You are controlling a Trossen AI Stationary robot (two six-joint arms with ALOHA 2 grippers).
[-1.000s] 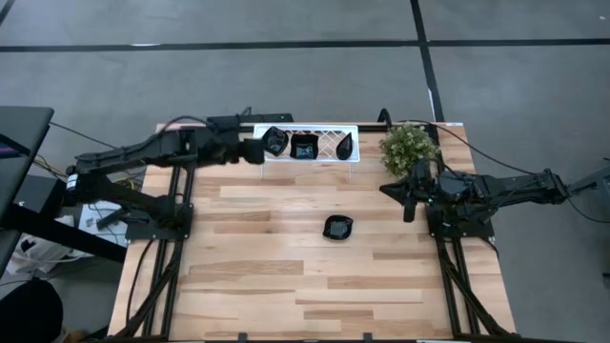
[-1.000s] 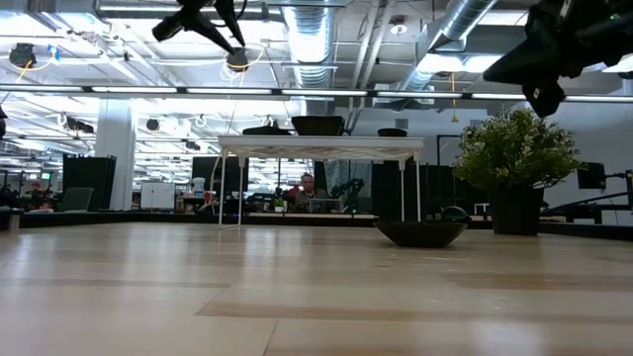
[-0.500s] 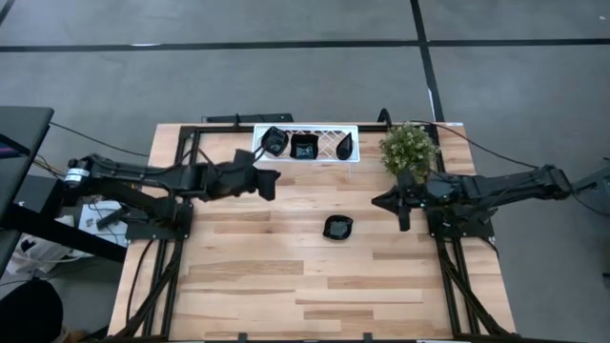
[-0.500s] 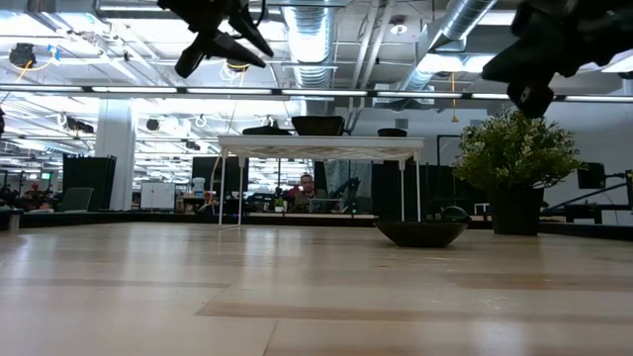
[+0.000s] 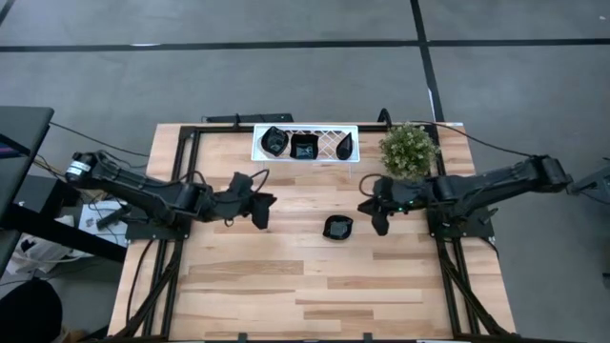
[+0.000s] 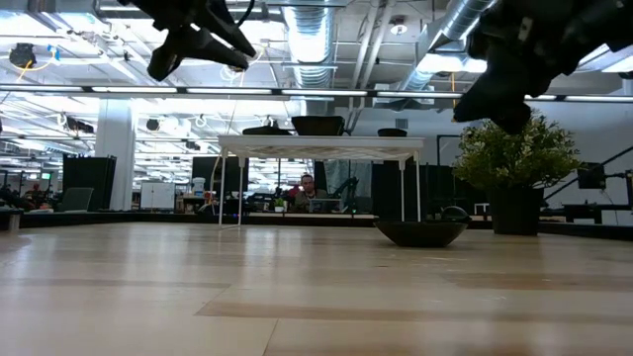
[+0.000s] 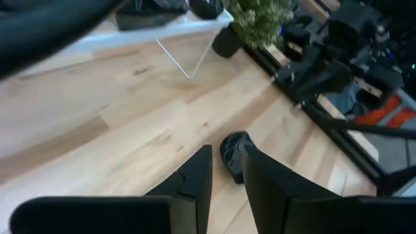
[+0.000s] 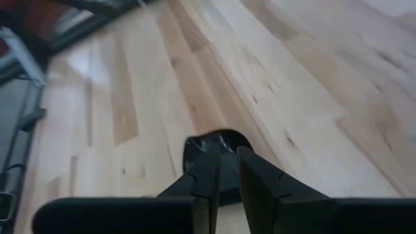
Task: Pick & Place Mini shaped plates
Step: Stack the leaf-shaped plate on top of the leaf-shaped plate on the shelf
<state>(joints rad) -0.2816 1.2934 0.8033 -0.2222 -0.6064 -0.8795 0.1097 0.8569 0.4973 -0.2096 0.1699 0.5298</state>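
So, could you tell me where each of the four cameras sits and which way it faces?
High view: overhead, straight down on the table; both arms, white tray, plant.
Low view: at tabletop height, looking level into the room; both arms overhead.
Left wrist view: past the left gripper toward the loose plate.
Right wrist view: past the right gripper onto the same plate.
All four show that plate.

An open-plan robotics lab: exposed ceiling ducts [image 6: 465, 30], strip lights, desks, a seated person [image 6: 308, 188] behind.
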